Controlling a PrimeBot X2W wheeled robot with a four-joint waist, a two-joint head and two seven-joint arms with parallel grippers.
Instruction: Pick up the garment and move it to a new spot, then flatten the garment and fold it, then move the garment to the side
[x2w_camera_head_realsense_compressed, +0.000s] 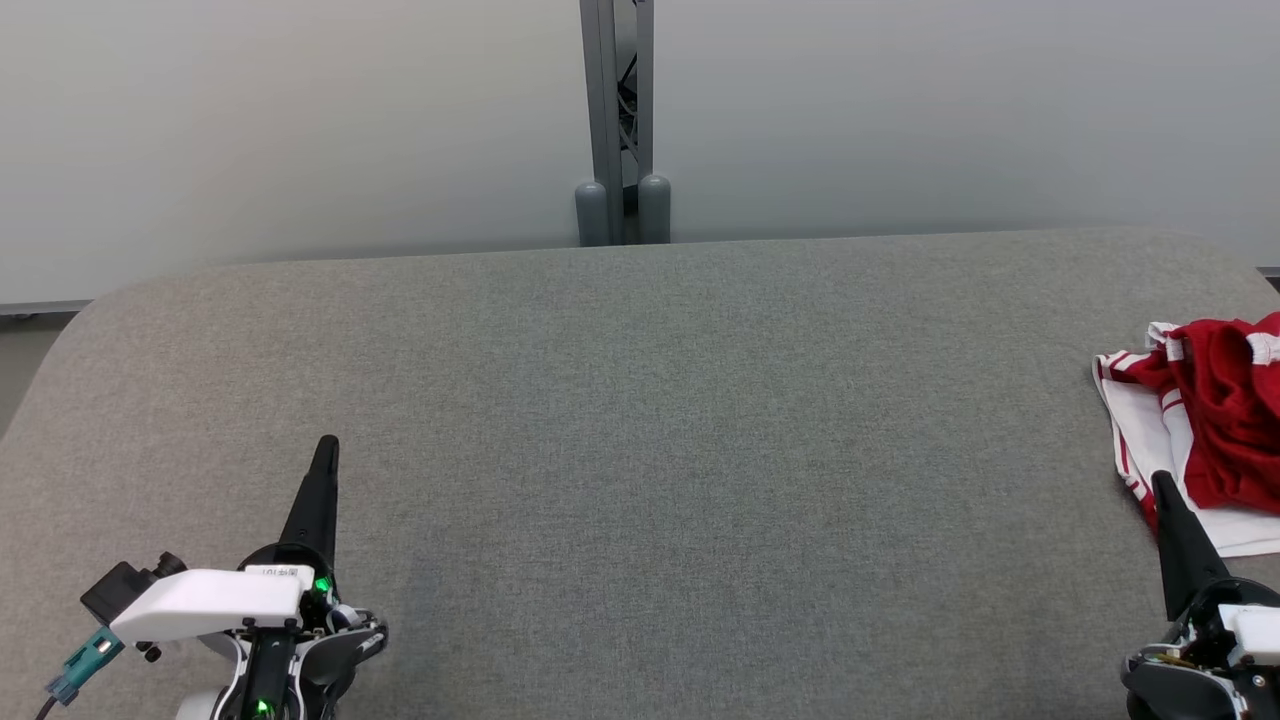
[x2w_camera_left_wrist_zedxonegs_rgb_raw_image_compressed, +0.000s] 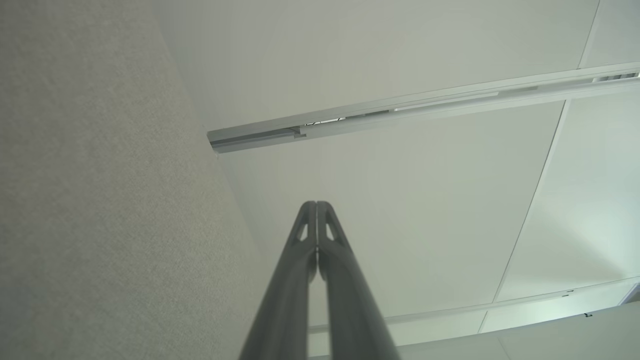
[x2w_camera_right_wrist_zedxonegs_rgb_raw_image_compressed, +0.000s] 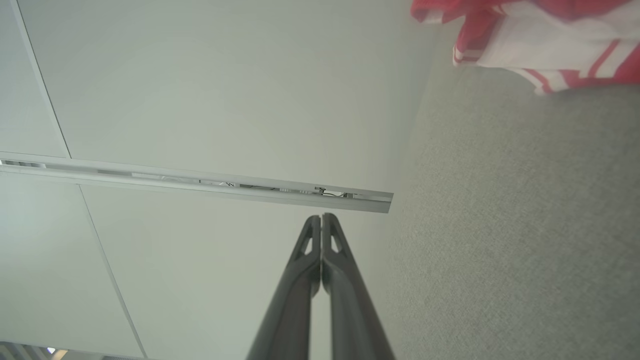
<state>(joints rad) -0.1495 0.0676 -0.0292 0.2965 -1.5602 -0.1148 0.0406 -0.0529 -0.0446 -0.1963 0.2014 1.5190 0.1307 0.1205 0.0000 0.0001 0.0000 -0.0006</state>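
Now we hold both grippers low over the grey padded table (x2w_camera_head_realsense_compressed: 640, 400), and we place everything by that table. Our left gripper (x2w_camera_head_realsense_compressed: 327, 450) sits over the table's near-left corner, its two dark fingers pointing toward the table's far edge. In the left wrist view they press together along their length, clenched on nothing but each other. Our right gripper (x2w_camera_head_realsense_compressed: 1162, 485) sits at the table's near-right corner, clenched the same way, with its fingers meeting at the tips in the right wrist view. The garment (x2w_camera_head_realsense_compressed: 1215, 420), a crumpled heap of red cloth over white cloth with red stripes, lies at the table's right edge, about midway between its near and far sides. From the head, the right gripper's tip overlaps the garment's white near hem, and we cannot tell from there whether it touches. The right wrist view shows the cloth lying off to one side of the fingers, apart from them. Behind the middle of the table's far edge, a grey post (x2w_camera_head_realsense_compressed: 615, 120) stands against a pale wall (x2w_camera_head_realsense_compressed: 300, 130).
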